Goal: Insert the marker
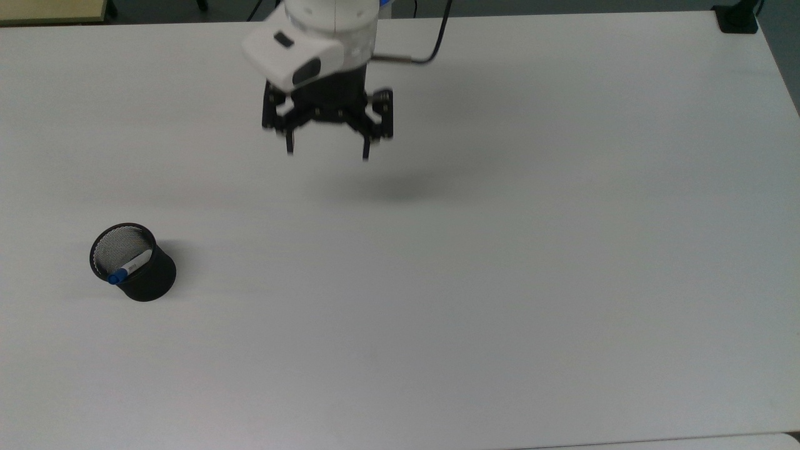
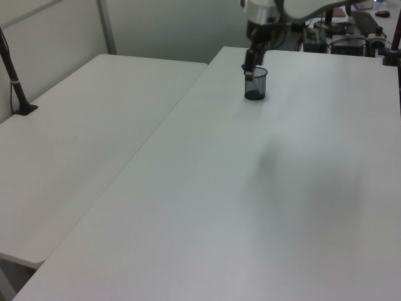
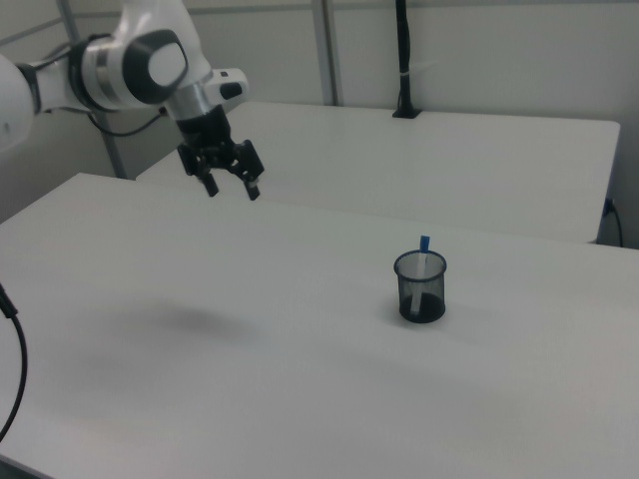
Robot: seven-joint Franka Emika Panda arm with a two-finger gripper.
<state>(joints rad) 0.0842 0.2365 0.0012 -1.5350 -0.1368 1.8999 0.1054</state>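
Note:
The marker (image 1: 129,267), white with a blue cap, stands slanted inside a black mesh cup (image 1: 145,281) at the top view's left. In the right view the marker's blue tip (image 3: 424,244) pokes above the cup (image 3: 420,289). My gripper (image 1: 327,153) hangs open and empty high over the table, well away from the cup, toward the top view's upper middle. In the right view the gripper (image 3: 232,191) is far up and left of the cup. In the left view the gripper (image 2: 249,61) shows just above the cup (image 2: 255,83).
The white table (image 1: 500,250) stretches wide around the cup. A second white table (image 2: 81,138) adjoins it on the left view's left. A black post (image 3: 402,60) stands on the far table in the right view.

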